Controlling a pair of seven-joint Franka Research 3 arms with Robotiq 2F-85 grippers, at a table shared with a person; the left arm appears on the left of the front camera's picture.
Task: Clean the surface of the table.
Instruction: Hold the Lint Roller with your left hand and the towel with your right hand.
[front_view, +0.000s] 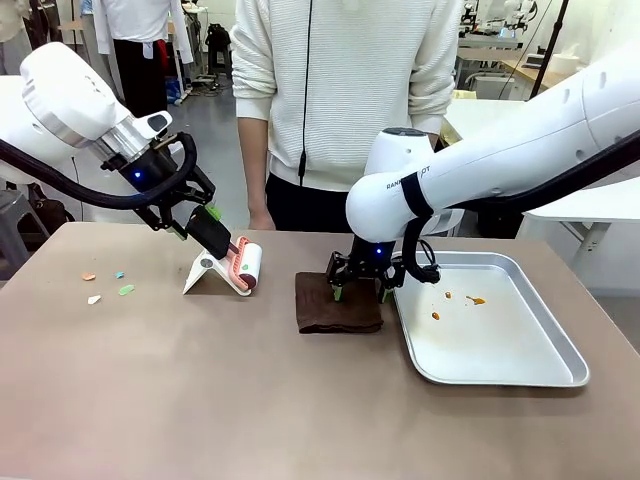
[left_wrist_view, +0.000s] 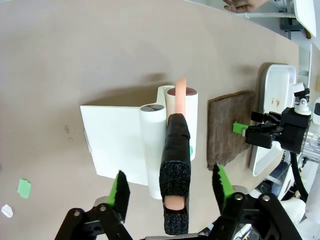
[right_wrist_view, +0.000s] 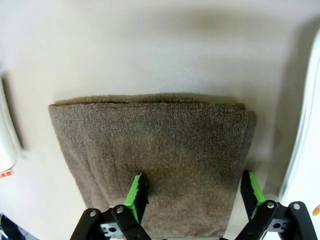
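Left hand (front_view: 197, 222) hangs tilted over a lint roller (front_view: 245, 268). Its fingers are spread on either side of the roller's black handle (left_wrist_view: 176, 165), with a gap showing on both sides. The roller leans on a white stand (front_view: 205, 272), and its handle slants up into the hand. Right hand (front_view: 360, 293) points straight down, its fingers spread and their tips at a folded brown cloth (front_view: 338, 310). The brownish bench (front_view: 300, 420) lies flat under both hands, its long axis running from the left hand's side across to the right hand's. Small coloured scraps (front_view: 125, 290) lie on it to the left of the left hand. A silver tray (front_view: 500, 375) with orange specks (front_view: 475, 299) sits just right of the right hand.
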